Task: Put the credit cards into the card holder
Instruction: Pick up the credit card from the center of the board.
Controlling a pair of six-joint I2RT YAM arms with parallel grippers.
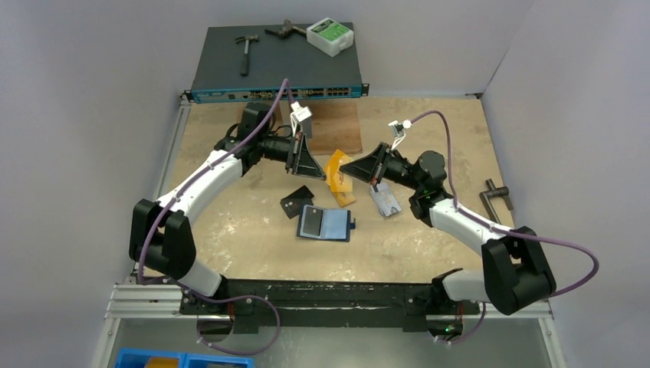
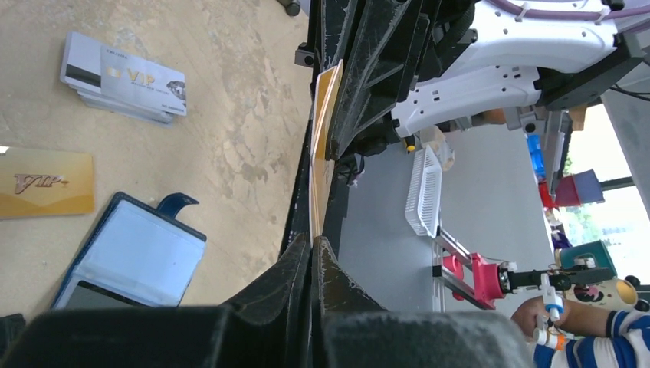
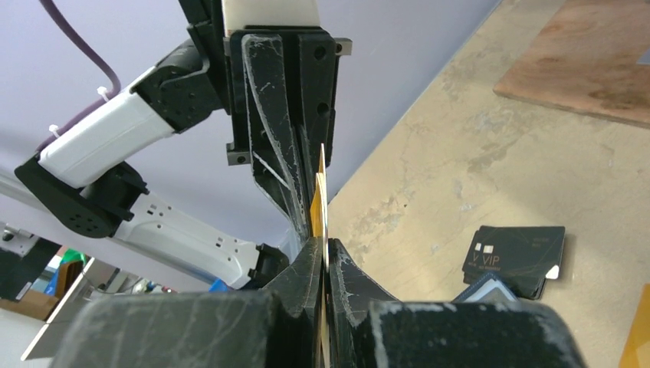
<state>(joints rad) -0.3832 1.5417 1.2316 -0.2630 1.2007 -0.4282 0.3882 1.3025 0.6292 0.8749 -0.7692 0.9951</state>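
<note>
An orange-gold credit card is held on edge above the table between both grippers. My left gripper is shut on one end of it and my right gripper on the other. It shows edge-on in the left wrist view and the right wrist view. The navy card holder lies open in front, light blue inside. A black card lies to its left, a second gold card behind it and a silver-grey card to its right.
A network switch stands at the back with a hammer and a white box on it. A brown board lies behind the grippers. A metal tool lies at the right. A blue bin sits below the table's front edge.
</note>
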